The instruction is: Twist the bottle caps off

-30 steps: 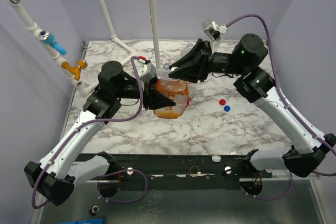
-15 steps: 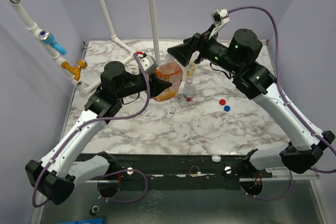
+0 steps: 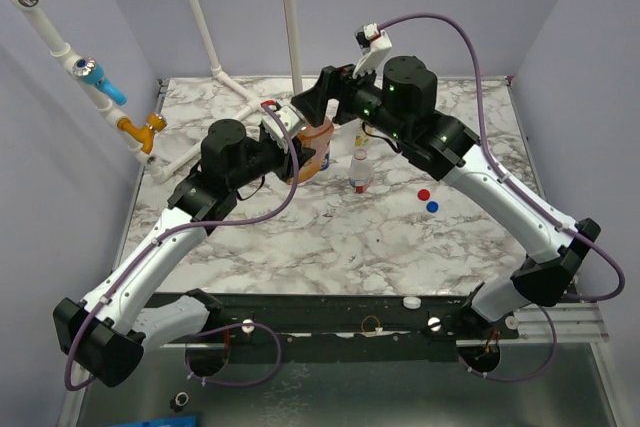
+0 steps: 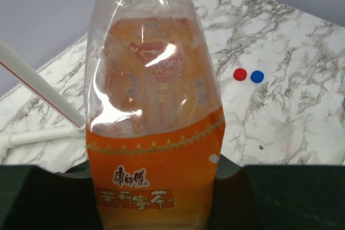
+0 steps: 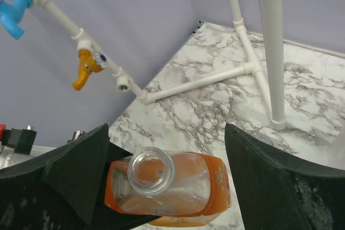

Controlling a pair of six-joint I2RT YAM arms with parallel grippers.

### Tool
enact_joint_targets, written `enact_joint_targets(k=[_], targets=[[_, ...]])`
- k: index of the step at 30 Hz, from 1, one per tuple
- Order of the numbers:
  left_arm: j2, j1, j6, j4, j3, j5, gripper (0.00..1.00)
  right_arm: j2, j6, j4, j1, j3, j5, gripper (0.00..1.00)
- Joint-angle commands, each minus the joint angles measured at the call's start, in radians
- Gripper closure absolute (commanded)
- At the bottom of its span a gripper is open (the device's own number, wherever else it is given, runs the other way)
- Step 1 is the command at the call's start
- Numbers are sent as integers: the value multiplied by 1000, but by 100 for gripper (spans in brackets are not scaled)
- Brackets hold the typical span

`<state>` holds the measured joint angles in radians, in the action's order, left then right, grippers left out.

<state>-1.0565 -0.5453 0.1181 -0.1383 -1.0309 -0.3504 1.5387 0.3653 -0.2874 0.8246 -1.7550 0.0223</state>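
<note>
the left pincer (image 3: 288,154) clamps the lower body of the orange-label bottle (image 4: 153,133), which is held in the air, well above the desk (image 3: 300,257). the bottle neck is uncapped. the right pincer (image 5: 167,133) hangs above it, spread wide, gripping nothing. a red cap (image 3: 424,193) and a blue cap (image 3: 432,206) lie just beside each other toward the right edge.

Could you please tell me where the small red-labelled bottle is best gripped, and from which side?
I'd grip the small red-labelled bottle around its labelled middle, coming from the robot's right. It stands upright, nothing stands close on that side, and the orange bottle in the left hand crowds its left.
</note>
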Motion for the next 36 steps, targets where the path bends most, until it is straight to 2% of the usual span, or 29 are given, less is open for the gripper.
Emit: enact_joint_targets(k=[1, 5, 9, 12, 14, 15, 16, 17, 19, 20, 21, 29, 36], targets=[[22, -2, 6, 14, 14, -11, 100, -75, -7, 57, 1, 72, 7, 15], [18, -2, -12, 21, 15, -28, 100, -103, -19, 99, 1, 128, -55, 35], [20, -2, -24, 22, 9, -44, 100, -90, -32, 85, 1, 131, -107, 73], [23, -2, -36, 21, 8, -84, 100, -82, -57, 66, 1, 126, -135, 84], [27, -2, -41, 17, 10, -111, 88, -93, -73, 59, 1, 138, -120, 91], [31, -2, -43, 14, 13, -124, 74, -104, -80, 59, 1, 147, -107, 94], [33, -2, -47, 12, 18, -130, 62, -115, -92, 57, 1, 157, -86, 96], [37, -2, -50, 10, 24, -135, 45, -130, -107, 54, 1, 167, -67, 98], [45, -2, -52, 2, 37, -144, 23, -160, -131, 50, 1, 195, -37, 100], [49, -2, -55, -2, 44, -145, 4, -176, -147, 50, 1, 210, -29, 100], [54, -2, -58, -5, 54, -144, 1, -195, -155, 53, 1, 231, -28, 100], [104, -1, -84, -59, 125, -168, 1, -314, -214, 133, 1, 488, 27, 99], [144, -2, -63, -121, 182, -135, 1, -382, -253, 322, 1, 742, 87, 100]])
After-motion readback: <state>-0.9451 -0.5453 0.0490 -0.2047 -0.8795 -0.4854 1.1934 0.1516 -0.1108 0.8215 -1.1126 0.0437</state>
